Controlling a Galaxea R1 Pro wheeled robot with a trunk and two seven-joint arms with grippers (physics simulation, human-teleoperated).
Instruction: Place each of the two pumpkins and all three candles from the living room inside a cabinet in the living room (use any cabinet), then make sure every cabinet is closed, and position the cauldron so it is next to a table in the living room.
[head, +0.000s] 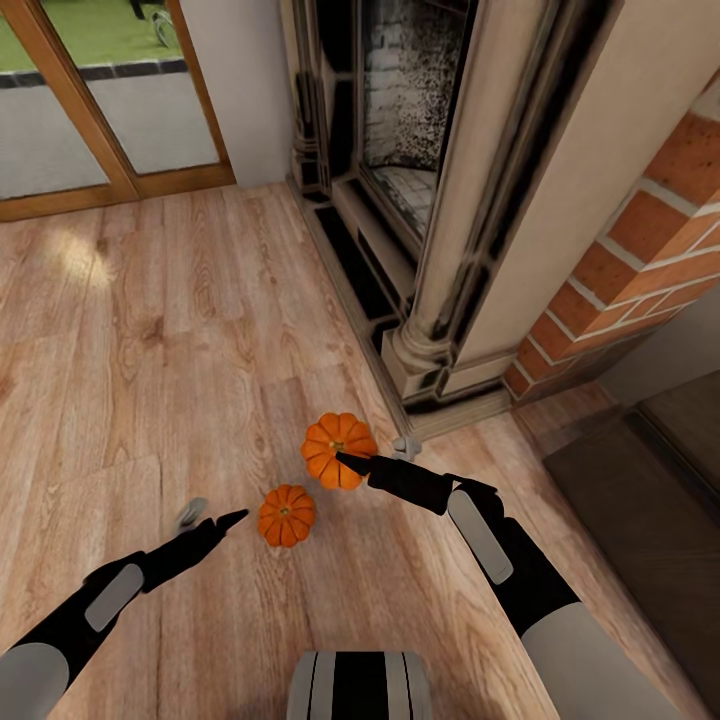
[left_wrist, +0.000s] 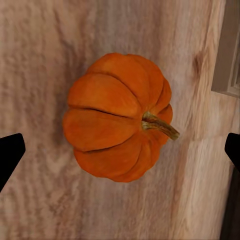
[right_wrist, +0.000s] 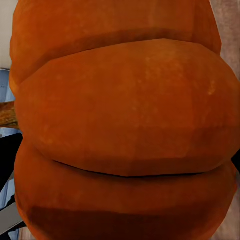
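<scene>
In the head view, the larger pumpkin (head: 338, 450) is met at its near side by the right gripper (head: 352, 461), whose grip state cannot be told; a centred, level closure is advised. In the left wrist view, the smaller pumpkin (left_wrist: 117, 144) lies on the floor (left_wrist: 40, 60) between open fingertips (left_wrist: 10, 152). In the right wrist view, the pumpkin is pressed close ahead

Beyond the right claw (head: 345, 460) rises a stone fireplace surround (head: 470, 200) with a dark firebox (head: 410, 110), flanked by red brick (head: 640, 260). Far past the left claw (head: 235, 518), wood-framed glass doors (head: 100, 110) meet the plank floor (head: 150, 340).
</scene>
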